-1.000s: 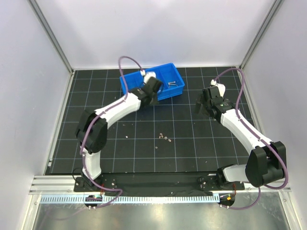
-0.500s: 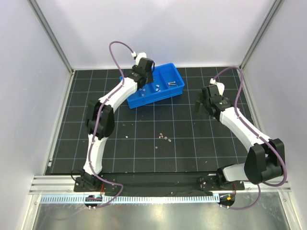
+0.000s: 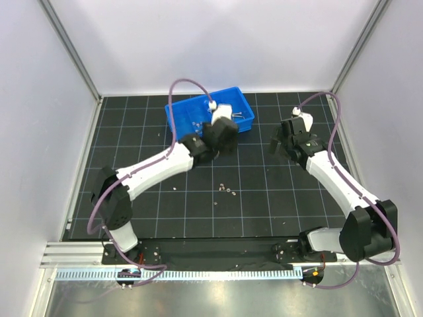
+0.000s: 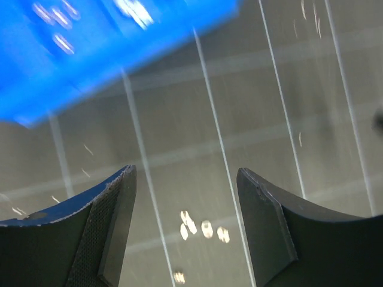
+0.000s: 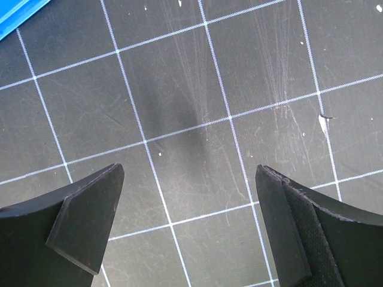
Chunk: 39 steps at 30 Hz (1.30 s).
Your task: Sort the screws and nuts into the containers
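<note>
The blue tray of containers (image 3: 198,99) stands at the back of the mat, with screws (image 3: 236,116) in a right section and nuts (image 3: 196,123) in a section left of them. My left gripper (image 3: 223,142) hovers open just in front of the tray. In the blurred left wrist view, the left gripper (image 4: 187,197) is empty, with several small squat silver pieces (image 4: 203,227), seemingly nuts, on the mat below the gap. The same loose pieces (image 3: 226,189) lie mid-mat. My right gripper (image 3: 281,142) stands open and empty over bare mat, seen also as the right gripper (image 5: 190,191).
The blue tray (image 4: 90,66) fills the upper left of the left wrist view. A few tiny specks (image 3: 173,187) lie left of the loose pieces. White walls and metal posts close in the gridded black mat on three sides.
My left gripper went back over the tray, then swung forward to the mat in front of it, its jaws opening on the way. The right arm has hardly moved.
</note>
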Motion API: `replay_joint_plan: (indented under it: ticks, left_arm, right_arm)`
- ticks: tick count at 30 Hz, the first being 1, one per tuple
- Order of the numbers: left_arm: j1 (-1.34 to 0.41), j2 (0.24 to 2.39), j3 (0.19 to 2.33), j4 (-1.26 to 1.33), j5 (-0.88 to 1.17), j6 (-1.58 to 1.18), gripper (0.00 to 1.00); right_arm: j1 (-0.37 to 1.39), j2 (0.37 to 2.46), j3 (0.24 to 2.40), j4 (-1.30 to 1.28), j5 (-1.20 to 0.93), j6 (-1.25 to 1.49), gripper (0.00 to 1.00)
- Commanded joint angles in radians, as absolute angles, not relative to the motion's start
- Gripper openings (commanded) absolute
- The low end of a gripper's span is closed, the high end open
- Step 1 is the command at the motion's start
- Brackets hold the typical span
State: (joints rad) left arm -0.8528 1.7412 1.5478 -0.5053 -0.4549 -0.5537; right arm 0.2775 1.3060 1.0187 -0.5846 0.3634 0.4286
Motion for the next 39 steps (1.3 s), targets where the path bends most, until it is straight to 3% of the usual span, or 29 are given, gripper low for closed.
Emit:
replay_joint_plan:
  ticks: [1, 7, 16, 39]
  left_arm:
    - [-0.913, 1.746, 1.409, -0.554, -0.43, -0.639, 0.71]
    - [-1.049, 1.81, 1.328, -0.552, -0.341, -0.686, 0.63]
    - [-1.075, 1.913, 1.371, -0.551, -0.365, -0.718, 0.46]
    - [-1.068, 2.02, 1.402, -0.549, -0.416, -0.735, 0.38]
  right_arm:
    - [0.273, 1.269, 1.015, -0.609, 0.367, 0.442, 1.0]
    - [0.273, 1.217, 0.968, -0.612, 0.357, 0.456, 0.99]
    - [0.273, 1.187, 0.922, -0.618, 0.367, 0.456, 1.0]
    - [0.273, 1.2, 0.92, -0.618, 0.37, 0.453, 1.0]
